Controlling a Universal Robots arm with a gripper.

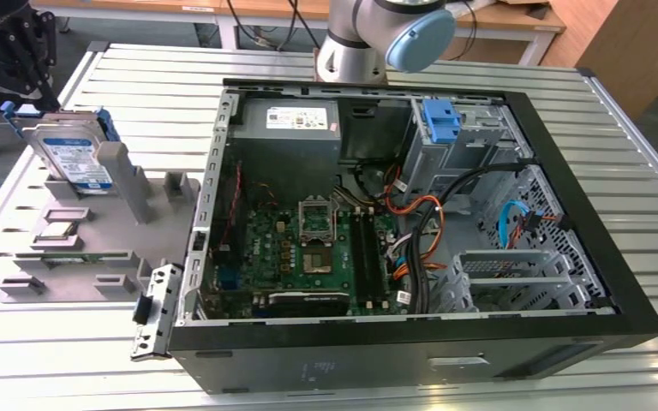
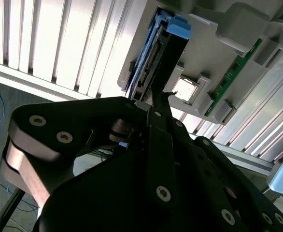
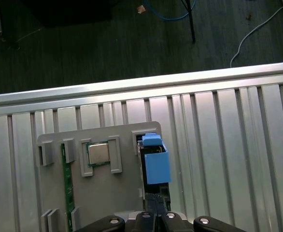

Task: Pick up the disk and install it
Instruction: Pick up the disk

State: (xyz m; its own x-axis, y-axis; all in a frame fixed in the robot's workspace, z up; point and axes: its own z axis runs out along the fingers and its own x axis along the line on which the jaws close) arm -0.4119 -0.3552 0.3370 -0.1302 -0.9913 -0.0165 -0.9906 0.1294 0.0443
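The disk point(image 1: 78, 158), silver with a white-and-blue label and a blue carrier frame, stands on edge in a slot of the grey parts holder point(image 1: 134, 248) on the exterior view's left. My black gripper point(image 1: 17, 96) hangs just above the disk's far upper corner. In both wrist views the two fingers lie together, shut, with their tips right at the disk's top edge point(image 2: 153, 53) and blue carrier point(image 3: 156, 166). I see nothing held between the gripper point(image 2: 157, 108) point(image 3: 153, 215) fingers.
An open black computer case point(image 1: 603, 223) fills the table's middle and right, with a blue bracket point(image 1: 441, 120) in its drive bay and a grey power supply point(image 1: 289, 120). The holder also carries a processor chip point(image 3: 98, 153) and a green memory stick point(image 3: 67, 179). The arm's base point(image 1: 363, 43) stands behind the case.
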